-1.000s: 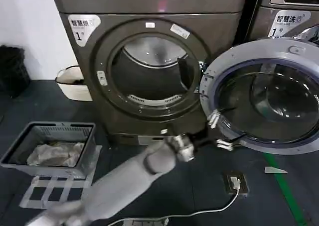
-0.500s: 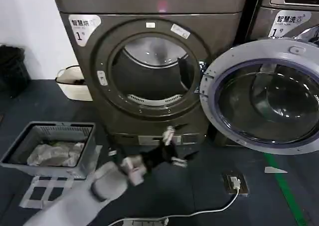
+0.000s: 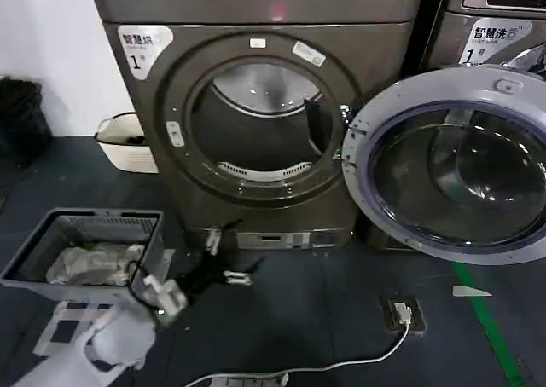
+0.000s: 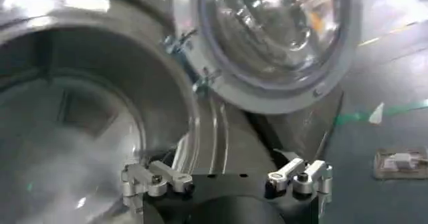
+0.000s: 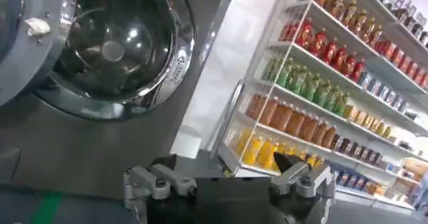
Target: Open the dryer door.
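Your dryer door (image 3: 452, 161) already hangs wide open at the frame's right, rigid and hinge-bound, best held by its rim, while the left gripper (image 3: 223, 255), lower left, is spread apart and empty.

A dark floor (image 3: 324, 310) is seen, on which the dryer (image 3: 256, 106) stands. To the robot's left, a grey basket (image 3: 85, 251) holding crumpled cloth is set on a pale slatted stand (image 3: 77, 327). A white tub (image 3: 124, 141) is placed beside the dryer near the wall. A floor socket (image 3: 401, 312) with a white cable (image 3: 341, 363) and green tape (image 3: 490, 327) are laid further right.
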`<state>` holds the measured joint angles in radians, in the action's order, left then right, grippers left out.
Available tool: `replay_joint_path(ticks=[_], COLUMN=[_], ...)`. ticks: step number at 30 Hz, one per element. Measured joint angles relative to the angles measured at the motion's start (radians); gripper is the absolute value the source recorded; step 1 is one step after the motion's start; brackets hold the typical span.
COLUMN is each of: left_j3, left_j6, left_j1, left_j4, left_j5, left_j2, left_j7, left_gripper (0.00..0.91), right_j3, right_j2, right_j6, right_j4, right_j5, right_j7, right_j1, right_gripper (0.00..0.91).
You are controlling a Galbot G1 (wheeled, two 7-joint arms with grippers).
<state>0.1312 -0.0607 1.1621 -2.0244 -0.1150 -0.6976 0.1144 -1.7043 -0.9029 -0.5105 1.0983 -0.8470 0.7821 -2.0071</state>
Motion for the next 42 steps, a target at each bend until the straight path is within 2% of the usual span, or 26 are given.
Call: replay_joint_path(ticks=[6, 13, 22, 32, 35, 42], left_j3=[0.115, 0.237, 0.441, 0.611, 0.632, 0.661], left_j6=[0.057, 0.247, 0.523, 0.754, 0.798, 0.798], left_j1=[0.11, 0.18, 0.166, 0.113, 0.093, 0.072], left_j4=[0.012, 0.034, 0.12, 0.253, 0.292, 0.368], left_j5=[-0.125, -0.276, -0.567, -0.683, -0.669, -0.662], left_j2=[0.017, 0.007, -0.04, -0.062, -0.064, -0.072], left_j7=[-0.03, -0.107, -0.141, -0.106, -0.097, -0.105], left_gripper=[0.907, 0.907, 0.907, 0.907, 0.907, 0.907], right_j3=[-0.001, -0.006, -0.01, -0.021, -0.021, -0.021], right_j2=[-0.019, -0.036, -0.074, -0.093, -0.099, -0.106], right_j6=[0.017, 0.039, 0.064, 0.073, 0.076, 0.078], right_j4=[0.023, 0.034, 0.051, 0.068, 0.078, 0.077], right_j5=[0.003, 0.025, 0.083, 0.092, 0.092, 0.097], right_j7=[-0.006, -0.049, -0.119, -0.14, -0.141, -0.144], right_j1=[-0.01, -0.016, -0.023, -0.03, -0.03, -0.03], right_gripper=[0.907, 0.907, 0.907, 0.907, 0.907, 0.907])
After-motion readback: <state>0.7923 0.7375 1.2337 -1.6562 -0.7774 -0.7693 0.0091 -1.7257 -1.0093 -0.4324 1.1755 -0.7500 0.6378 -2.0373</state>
